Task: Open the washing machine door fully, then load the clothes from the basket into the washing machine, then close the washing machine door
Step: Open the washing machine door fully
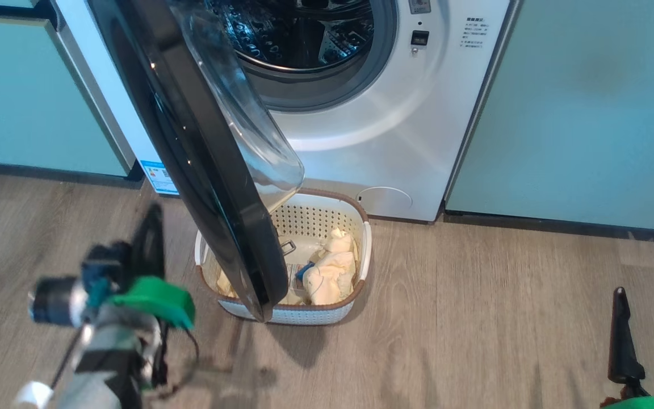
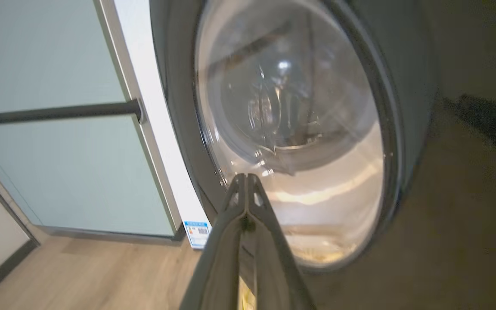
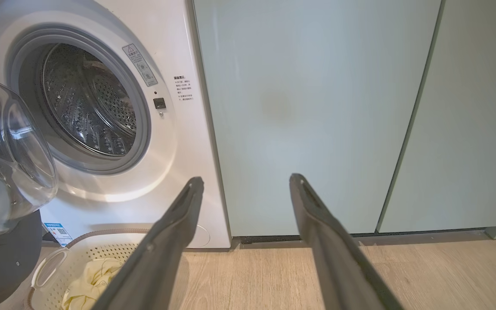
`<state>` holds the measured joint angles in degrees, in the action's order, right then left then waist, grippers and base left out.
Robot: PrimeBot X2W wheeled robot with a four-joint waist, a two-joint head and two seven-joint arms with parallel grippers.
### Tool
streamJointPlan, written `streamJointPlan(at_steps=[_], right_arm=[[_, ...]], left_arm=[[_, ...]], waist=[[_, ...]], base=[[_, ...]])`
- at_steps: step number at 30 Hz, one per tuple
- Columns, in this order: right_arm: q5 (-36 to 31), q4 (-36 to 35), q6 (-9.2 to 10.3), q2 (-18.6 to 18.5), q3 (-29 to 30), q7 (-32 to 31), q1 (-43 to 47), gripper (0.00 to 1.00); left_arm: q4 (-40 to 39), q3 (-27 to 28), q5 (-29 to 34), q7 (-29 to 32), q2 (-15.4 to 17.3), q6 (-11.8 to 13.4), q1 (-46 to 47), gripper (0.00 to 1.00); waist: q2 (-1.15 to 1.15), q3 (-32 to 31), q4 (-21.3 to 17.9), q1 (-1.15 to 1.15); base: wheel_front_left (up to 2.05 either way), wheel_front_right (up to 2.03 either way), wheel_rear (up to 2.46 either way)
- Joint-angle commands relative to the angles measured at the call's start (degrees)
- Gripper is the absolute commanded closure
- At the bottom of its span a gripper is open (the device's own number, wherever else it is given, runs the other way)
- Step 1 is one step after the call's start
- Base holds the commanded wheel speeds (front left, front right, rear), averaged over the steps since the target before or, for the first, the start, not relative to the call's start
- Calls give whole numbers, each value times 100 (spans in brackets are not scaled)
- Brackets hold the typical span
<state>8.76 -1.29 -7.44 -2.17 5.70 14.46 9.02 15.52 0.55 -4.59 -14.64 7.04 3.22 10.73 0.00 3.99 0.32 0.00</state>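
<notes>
The white washing machine (image 1: pixel 395 125) stands between cabinets with its steel drum (image 3: pixel 88 103) showing. The washing machine door (image 1: pixel 202 170), black-rimmed with a clear dome, is swung partway out and hangs over the left of the basket (image 1: pixel 327 213). Pale yellow clothes (image 1: pixel 332 272) lie in the basket's right half. My left gripper (image 1: pixel 155 213) is shut and holds nothing, just left of the door's outer face. In the left wrist view its tips (image 2: pixel 244 177) point at the door glass (image 2: pixel 291 129); I cannot tell if they touch. My right gripper (image 1: pixel 645 293) is open at the lower right, far from the basket.
Pale green cabinets flank the machine at left (image 1: pixel 26 91) and right (image 1: pixel 577 102). A dark bar handle (image 2: pixel 58 113) runs across the left cabinet. Wood floor (image 1: pixel 474 312) stretches between the basket and my right gripper (image 3: pixel 246 181).
</notes>
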Motion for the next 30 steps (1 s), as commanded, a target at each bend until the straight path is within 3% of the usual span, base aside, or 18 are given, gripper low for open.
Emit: streamJointPlan(at_steps=[1,7,13,22,30], right_arm=[[37,-207,-5,-71,-80,53,-133,0],[48,-210,-5,-71,-54,53,-87,0],[55,-191,-5,-71,-45,53,-46,0],[56,-191,-5,-71,-55,53,-21,0],[47,-190,-5,-71,-20,53,-22,0]], left_arm=[[-333,281,70,-36,189,79,381,100],[-1356,501,288,-36,473,347,672,100],[-2468,447,429,-35,678,337,1072,100],[-3772,-481,473,219,547,-108,1511,100],[-4432,-1947,-62,1070,37,-664,1149,100]], waist=[[0,-8,4,0],[0,-76,23,0],[0,-161,7,0],[0,-189,-65,0],[0,-139,-129,0]], base=[[0,0,0],[0,0,0],[0,0,0],[0,0,0],[0,0,0]])
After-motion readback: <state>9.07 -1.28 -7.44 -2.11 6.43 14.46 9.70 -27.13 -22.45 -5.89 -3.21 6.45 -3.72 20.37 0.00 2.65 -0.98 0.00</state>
